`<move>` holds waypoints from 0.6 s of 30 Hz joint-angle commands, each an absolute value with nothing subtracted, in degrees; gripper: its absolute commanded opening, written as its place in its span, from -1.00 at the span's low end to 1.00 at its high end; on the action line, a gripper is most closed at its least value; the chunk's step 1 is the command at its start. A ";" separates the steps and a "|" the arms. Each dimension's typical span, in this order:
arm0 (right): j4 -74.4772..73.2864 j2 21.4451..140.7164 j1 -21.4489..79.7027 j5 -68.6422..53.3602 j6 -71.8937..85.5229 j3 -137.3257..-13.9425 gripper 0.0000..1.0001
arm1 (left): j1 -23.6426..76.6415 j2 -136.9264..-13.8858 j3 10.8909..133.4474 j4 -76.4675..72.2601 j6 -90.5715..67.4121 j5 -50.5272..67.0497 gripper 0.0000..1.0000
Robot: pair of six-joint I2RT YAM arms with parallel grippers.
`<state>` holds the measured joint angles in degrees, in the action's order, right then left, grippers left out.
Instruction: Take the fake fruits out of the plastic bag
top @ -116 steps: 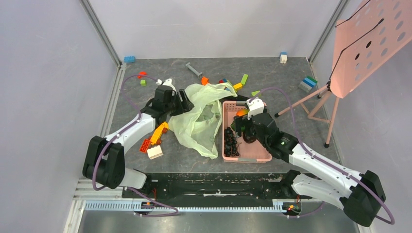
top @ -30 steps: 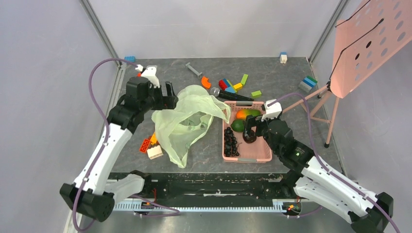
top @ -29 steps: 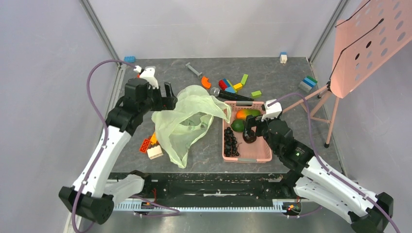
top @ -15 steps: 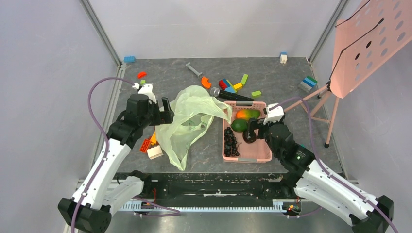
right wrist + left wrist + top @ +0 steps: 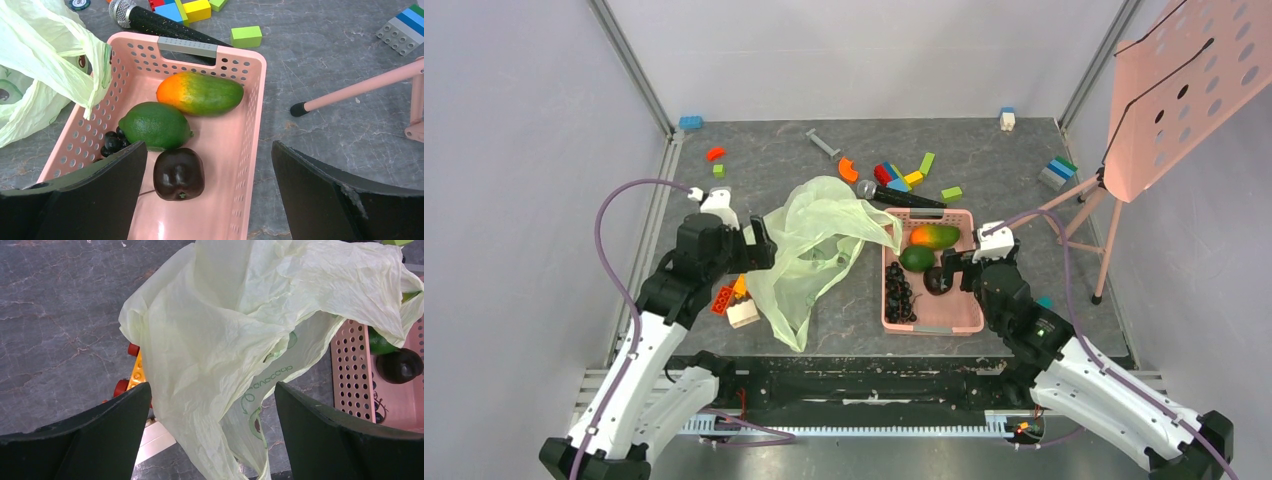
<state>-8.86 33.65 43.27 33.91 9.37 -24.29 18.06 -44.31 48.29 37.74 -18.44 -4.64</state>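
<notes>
Four fake fruits lie in the pink basket (image 5: 256, 107), not in the plastic bag (image 5: 225, 325). In the right wrist view, the mango (image 5: 200, 93) is at the 12 o'clock end. The green fruit (image 5: 156, 126) sits at 7 o'clock from it. The dark brown fruit (image 5: 178, 173) touches the green one at its 5 o'clock side. The grapes (image 5: 111, 142) peek out at its 8 o'clock side.

From above, the bag lies on the tabletop at 9 o'clock from the basket. One loose corner hangs over the basket's rim. The bag looks flat and I see no fruit shape inside, so the job seems about done.

I think the bag is very light, soft, crinkly and a bit slippery. A pinch on a bunched edge or a handle loop would hold best. The fruits look hard, smooth and light, and the round ones may roll.

Both are spread wide and hold nothing: the left end effector (image 5: 211, 390) by the bag's 9 o'clock edge, the right end effector (image 5: 208, 146) over the basket.
</notes>
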 commanded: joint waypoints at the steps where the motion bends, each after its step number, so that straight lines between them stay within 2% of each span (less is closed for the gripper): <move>1: -9.36 32.73 43.16 34.29 8.81 -24.76 0.96 | 17.82 -42.02 48.08 38.15 -17.14 -5.47 0.99; 11: -13.95 30.96 43.15 30.69 9.47 -26.51 0.96 | 17.87 -40.64 47.15 36.34 -17.81 -4.45 0.99; 18: -16.06 26.12 43.13 27.93 9.96 -24.96 0.96 | 17.92 -35.17 45.64 35.18 -18.72 -4.98 0.99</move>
